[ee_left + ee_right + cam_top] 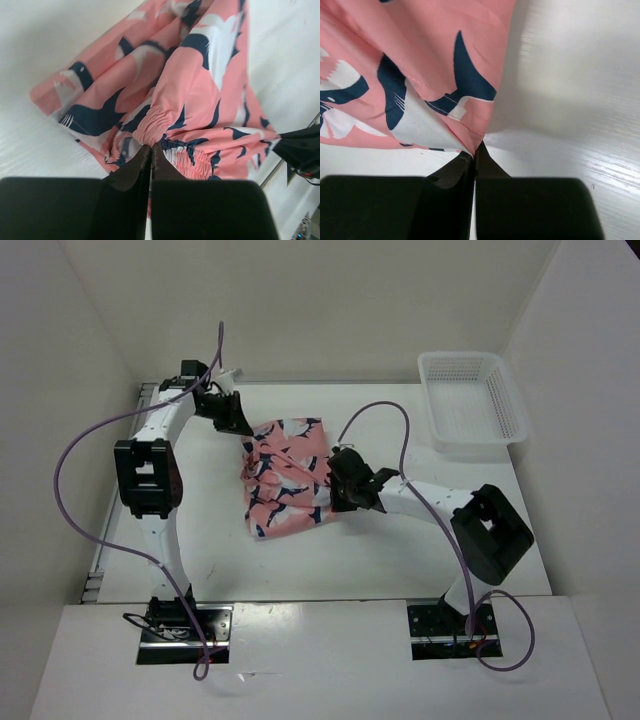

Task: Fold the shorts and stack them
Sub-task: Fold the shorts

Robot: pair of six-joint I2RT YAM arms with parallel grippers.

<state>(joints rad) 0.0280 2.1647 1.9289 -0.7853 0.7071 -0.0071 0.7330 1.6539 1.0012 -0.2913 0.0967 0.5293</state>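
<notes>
While white walls (pixel 300 300) surround it, the table (pixel 350 560) bears the shorts (pixel 285 480).

A robotics lab cell. White walls (pixel 300 310) enclose a white tabletop (pixel 300 565), with a cabled left arm (pixel 150 480) and right arm (pixel 485 530) bolted at its edge.

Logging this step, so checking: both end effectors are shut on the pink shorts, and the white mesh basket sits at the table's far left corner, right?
Not quite. The top external view shows the white mesh basket at the far right corner, not the left. The left end effector and right end effector are indeed both shut on the shorts.
</notes>
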